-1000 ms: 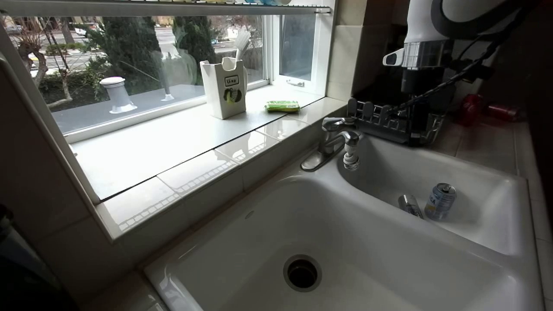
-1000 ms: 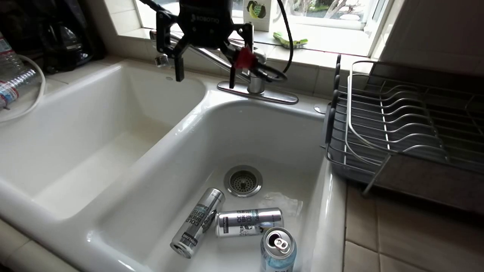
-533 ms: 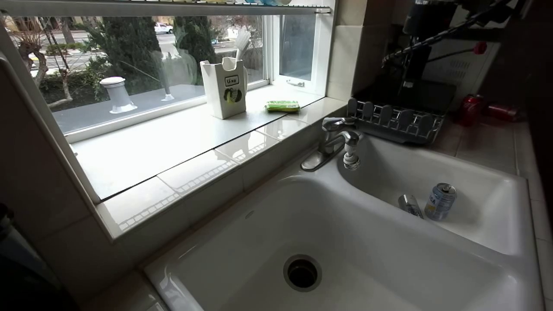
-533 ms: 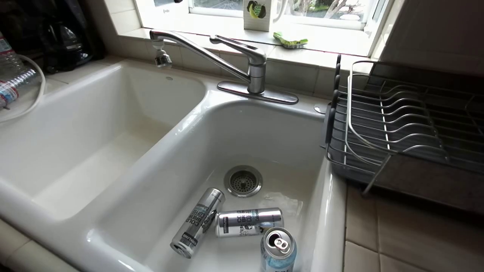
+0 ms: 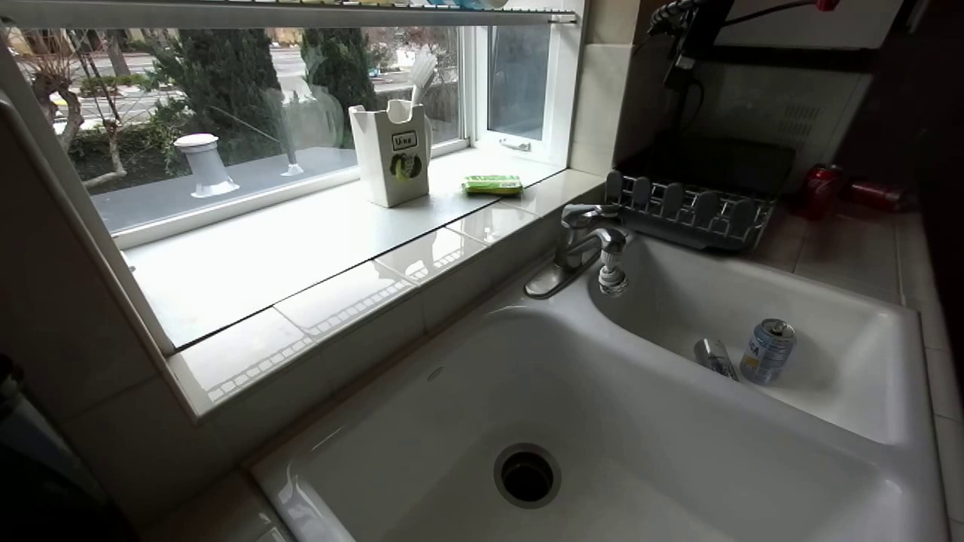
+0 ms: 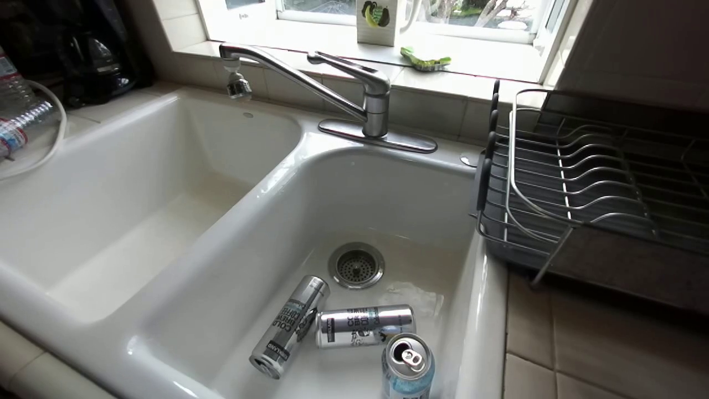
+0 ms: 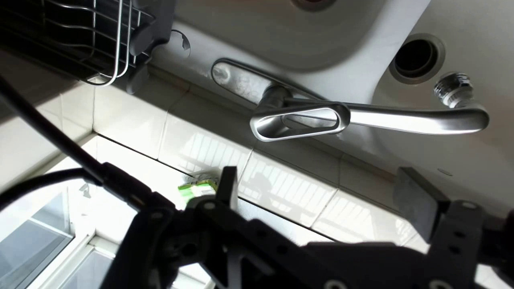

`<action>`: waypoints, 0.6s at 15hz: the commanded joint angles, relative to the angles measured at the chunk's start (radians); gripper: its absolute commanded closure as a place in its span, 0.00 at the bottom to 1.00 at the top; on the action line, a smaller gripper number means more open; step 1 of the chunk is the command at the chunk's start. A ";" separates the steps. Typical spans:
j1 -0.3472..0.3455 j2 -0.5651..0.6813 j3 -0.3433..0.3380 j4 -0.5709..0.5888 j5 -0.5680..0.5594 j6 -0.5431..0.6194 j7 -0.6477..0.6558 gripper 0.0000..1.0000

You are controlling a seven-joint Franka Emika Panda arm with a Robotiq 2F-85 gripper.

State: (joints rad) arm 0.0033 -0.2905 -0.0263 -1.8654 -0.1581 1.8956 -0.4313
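Observation:
My gripper (image 7: 321, 180) is open with nothing between its fingers in the wrist view. It is above the window ledge and faucet, touching nothing that I can see. Only a dark lower part of the gripper (image 5: 681, 68) shows at the top right in an exterior view. The silver faucet (image 7: 401, 119) lies beyond the fingertips in the wrist view. A green packet (image 7: 198, 189) on the sill is partly hidden behind one finger. Two silver cans (image 6: 291, 327) (image 6: 365, 326) lie in a sink basin. A blue-and-silver can (image 6: 409, 370) stands upright beside them.
The white double sink has a divider (image 6: 216, 233) between basins. A wire dish rack (image 6: 554, 185) stands beside it. A white pitcher (image 5: 390, 162) with a brush stands on the sill. Plastic bottles (image 6: 22, 105) and a coffee maker (image 6: 94, 61) are at the far left.
The gripper has risen from in front of the faucet, leaving one exterior picture and moving up to the top edge of another. The cans, packet and pitcher have not moved.

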 commanded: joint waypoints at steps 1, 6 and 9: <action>0.009 0.005 -0.007 0.004 -0.003 -0.002 0.002 0.00; 0.011 0.033 -0.001 0.071 -0.025 0.009 -0.015 0.00; 0.027 0.076 0.002 0.189 -0.010 0.039 -0.052 0.00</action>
State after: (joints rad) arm 0.0110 -0.2700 -0.0259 -1.8003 -0.1657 1.9226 -0.4483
